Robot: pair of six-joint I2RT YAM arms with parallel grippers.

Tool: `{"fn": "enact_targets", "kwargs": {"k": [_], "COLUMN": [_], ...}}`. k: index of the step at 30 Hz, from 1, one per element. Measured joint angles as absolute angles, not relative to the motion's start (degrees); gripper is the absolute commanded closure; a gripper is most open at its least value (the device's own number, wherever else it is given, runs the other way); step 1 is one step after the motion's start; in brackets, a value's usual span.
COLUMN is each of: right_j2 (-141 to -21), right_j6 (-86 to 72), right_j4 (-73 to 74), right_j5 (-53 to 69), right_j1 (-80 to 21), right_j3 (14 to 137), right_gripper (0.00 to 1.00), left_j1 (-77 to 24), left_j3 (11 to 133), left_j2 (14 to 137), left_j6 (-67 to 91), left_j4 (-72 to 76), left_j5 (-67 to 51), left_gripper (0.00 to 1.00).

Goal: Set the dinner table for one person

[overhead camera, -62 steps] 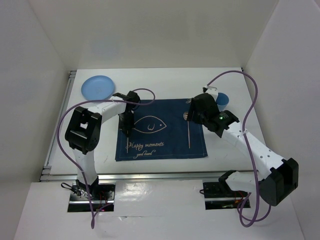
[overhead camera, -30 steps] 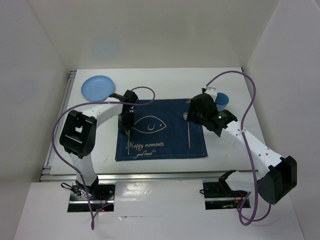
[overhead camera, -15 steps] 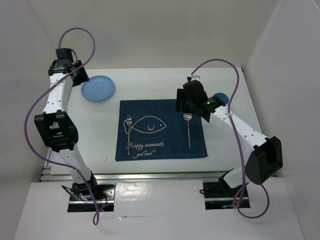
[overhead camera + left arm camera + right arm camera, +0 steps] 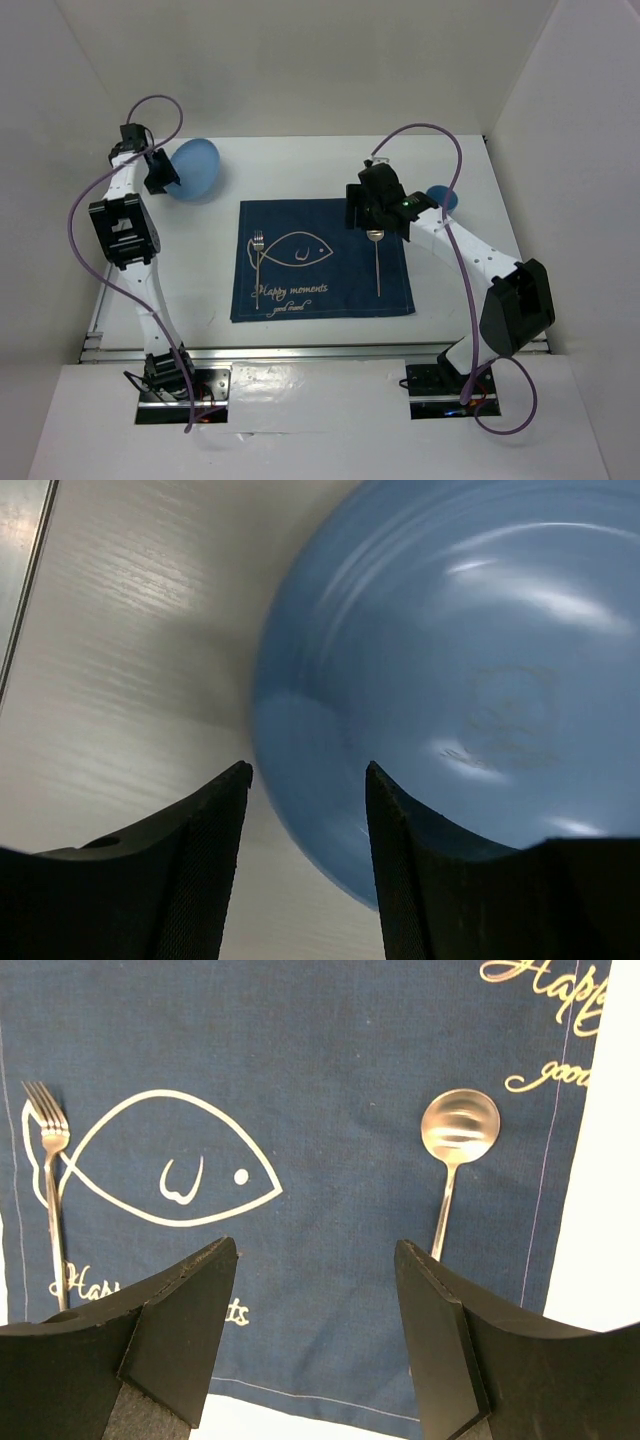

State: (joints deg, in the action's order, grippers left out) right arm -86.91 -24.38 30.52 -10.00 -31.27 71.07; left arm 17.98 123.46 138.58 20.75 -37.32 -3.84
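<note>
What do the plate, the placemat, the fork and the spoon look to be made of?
Plate: smooth glossy blue with soft highlights, plastic or glazed ceramic; the look leaves it open. Placemat: matte navy woven cloth, visible weave and stitched edge line. Fork and spoon: shiny silver metal, probably steel; the spoon's bowl reflects light.
</note>
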Motion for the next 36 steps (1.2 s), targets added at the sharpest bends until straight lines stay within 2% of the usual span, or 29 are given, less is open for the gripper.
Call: {"fn": "enact_targets", "kwargs": {"k": [4,11,13,14,18,25,36], "right_j2": [-87.0,-87.0,-87.0,-87.0,-87.3,-87.6,-87.6], "right_j6": [-24.6,-26.0,-26.1,-26.2,-26.5,-26.8,-28.3], "right_j4": [31.1,32.6,32.7,32.8,33.9,35.7,37.1], "right_j5": [-10.0,-10.3,-10.3,-10.4,-10.7,-12.0,-12.7], "right_j1": [-31.3,-31.3,-31.3,-31.3,-31.3,-31.3,-31.3], "right_j3": [70.8,70.8,70.8,70.9,71.4,72.0,72.1], "right_gripper": [0.28,0.28,0.28,0.28,0.28,0.28,0.28], "left_j1": [18.0,18.0,18.0,18.0,18.3,18.4,21.3], "left_j3": [126.8,130.9,130.0,129.6,130.6,130.9,125.2], "left_j2": [142.6,145.3,145.1,145.0,145.4,146.5,146.5], "left_j6": [20.8,20.0,19.5,19.2,18.7,18.3,24.4], "left_j4": [-38.7,-40.6,-39.5,-39.1,-39.0,-39.0,-39.6], "left_j5": [-4.2,-5.0,-6.1,-6.8,-10.7,-18.7,-40.0], "left_gripper": [0.41,0.47,0.57,0.71,0.99,1.00,1.00]}}
